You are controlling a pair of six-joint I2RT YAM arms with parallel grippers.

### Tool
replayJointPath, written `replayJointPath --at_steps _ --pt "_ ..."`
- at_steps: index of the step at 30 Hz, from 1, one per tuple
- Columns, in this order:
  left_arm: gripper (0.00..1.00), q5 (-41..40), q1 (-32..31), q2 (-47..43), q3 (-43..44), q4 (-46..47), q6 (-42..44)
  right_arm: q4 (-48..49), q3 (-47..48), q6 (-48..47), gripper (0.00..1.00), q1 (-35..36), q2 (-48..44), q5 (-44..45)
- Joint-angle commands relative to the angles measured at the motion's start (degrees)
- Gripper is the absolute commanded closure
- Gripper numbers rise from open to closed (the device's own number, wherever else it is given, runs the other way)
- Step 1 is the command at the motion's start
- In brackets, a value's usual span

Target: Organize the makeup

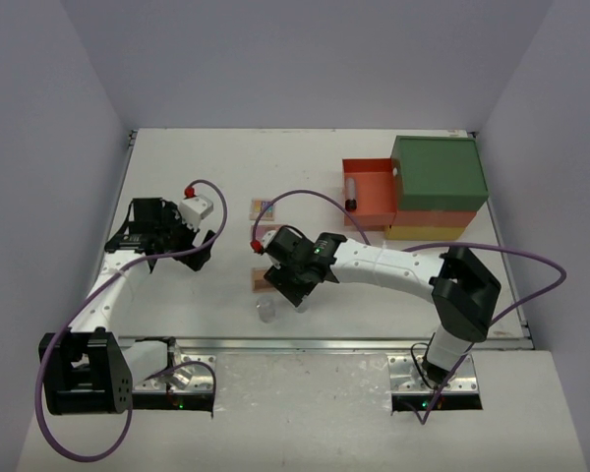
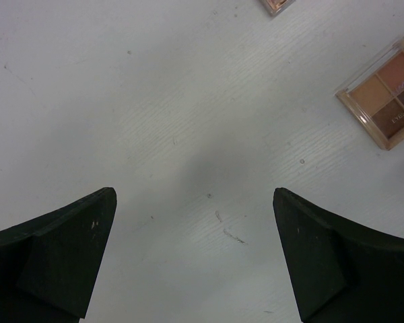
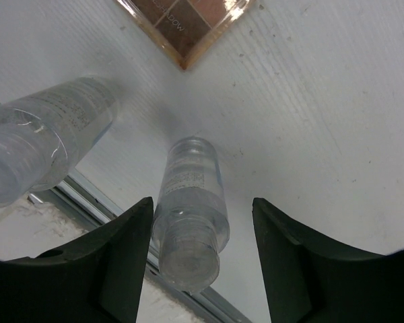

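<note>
Desk (image 1: pixel 177 167): green-topped box (image 1: pixel 438 172) at back right, orange drawer (image 1: pixel 374 202) pulled out, dark-capped bottle (image 1: pixel 351 193) lying inside. Right tool (image 3: pixel 202 205) is open, fingers either side of an upright clear bottle (image 3: pixel 188 229), not clamped on it. Left tool (image 2: pixel 194 193) is wide open over bare desk, holding nothing. Brown palette (image 1: pixel 262 279) sits mid-desk, just beside the right tool, second palette (image 1: pixel 265 207) further back. Second clear bottle (image 3: pixel 34 141) stands near the front edge beside the first.

The clear bottle (image 3: pixel 188 222) looks glossy, perhaps plastic; the table (image 3: pixel 323 134) matt, scuffed.
</note>
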Motion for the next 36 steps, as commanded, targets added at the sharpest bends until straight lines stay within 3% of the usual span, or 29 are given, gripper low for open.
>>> replayJointPath --at_steps 1,4,6,10,11,15,21,25,28,31,36 --pt "0.00 1.6 0.7 -2.3 -0.4 1.6 -0.1 -2.9 2.2 2.8 0.40 0.3 -0.2 2.1" --pt "0.00 1.1 0.8 -2.1 -0.6 2.1 0.4 -2.3 0.3 3.2 0.47 0.3 -1.1 1.2" --pt "0.00 0.2 0.8 -1.7 0.8 1.3 0.7 -2.4 0.2 3.2 0.59 0.3 -1.4 0.1" --pt "0.00 0.3 0.7 -0.7 2.6 1.1 0.8 -1.5 0.7 3.1 0.95 0.3 -1.9 -0.2" --pt "0.00 0.5 0.7 -0.5 3.0 1.1 0.7 -1.8 1.2 3.1 1.00 0.3 -2.3 0.1" --pt "0.00 1.4 0.8 0.4 4.6 1.2 0.0 -3.4 4.1 3.1 1.00 0.2 -4.8 4.0" --pt "0.00 2.7 0.7 3.8 5.8 2.6 -2.7 5.7 3.6 0.9 1.00 -0.4 -17.4 23.2" --pt "0.00 2.6 0.7 5.8 5.7 2.8 -4.3 20.9 -2.6 -4.2 1.00 -5.3 -26.3 31.0" --pt "0.00 2.0 0.8 4.8 4.0 4.8 -4.9 41.1 -12.1 -12.5 1.00 -12.9 -30.1 36.7" --pt "0.00 1.4 0.7 3.2 2.3 6.0 -4.8 52.9 -17.9 -17.0 1.00 -20.3 -31.4 36.1" --pt "0.00 0.1 0.8 2.3 2.0 6.1 -3.6 53.7 -17.0 -13.1 1.00 -29.3 -28.5 26.8"
